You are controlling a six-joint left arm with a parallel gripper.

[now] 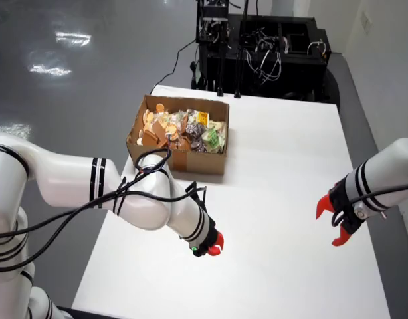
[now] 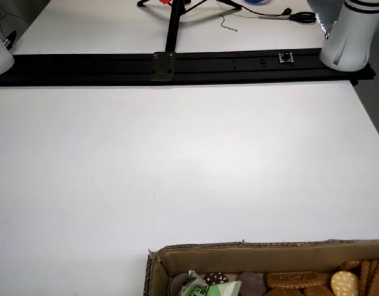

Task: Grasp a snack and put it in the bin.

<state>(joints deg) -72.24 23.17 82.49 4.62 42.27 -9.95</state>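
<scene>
My gripper (image 1: 216, 244) hangs low over the white table (image 1: 284, 199), a little left of its middle and toward the near side in the overhead view. My red jaws look drawn together around nothing, though they are small there and I would not swear to it.

The snacks (image 1: 181, 129) all lie in the cardboard box (image 1: 191, 161) near the table's far left edge; none lies loose on the bare top. I see biscuits, round cookies and small wrapped packets heaped together. I judge them light; the biscuits are stiff but brittle, and the wrappers are slick and crinkly. A wrapped packet (image 2: 211, 288) on top of the heap seems the safest hold, pinched across its narrow width with gentle force.

The box walls stand in my way, so I would need to come in from above. The second arm's gripper (image 1: 335, 222) hovers over the right edge, well apart from me. A black rail (image 2: 177, 65) runs along one table edge in the side view.
</scene>
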